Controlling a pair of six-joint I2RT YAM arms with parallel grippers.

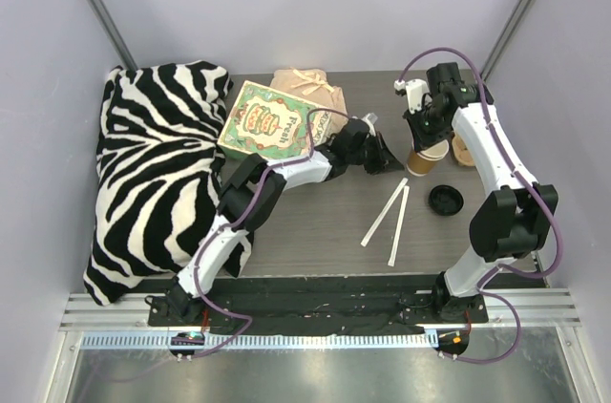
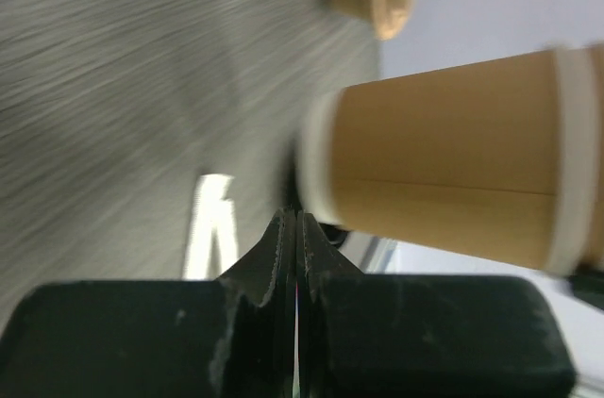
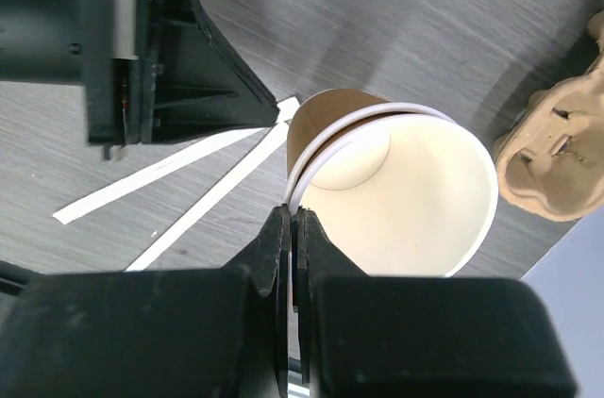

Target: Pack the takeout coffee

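The right end effector [image 3: 292, 223] is closed and looks pinched on the rim of the paper cup [image 3: 406, 200]. The cup stands straight up on the counter [image 1: 325, 217] right under it, mouth open, no top on. The left end effector [image 2: 297, 228] is closed on nothing, its tip just beside the cup. The black lid [image 1: 446, 199] lies flat near the right end effector, toward that arm's base. I think the free left one should fetch it.

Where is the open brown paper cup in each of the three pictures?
Top external: open cup, right of centre.
Left wrist: cup lies sideways across the right half.
Right wrist: cup at centre, pale inside showing.
Shared landmark: white strips beside it.
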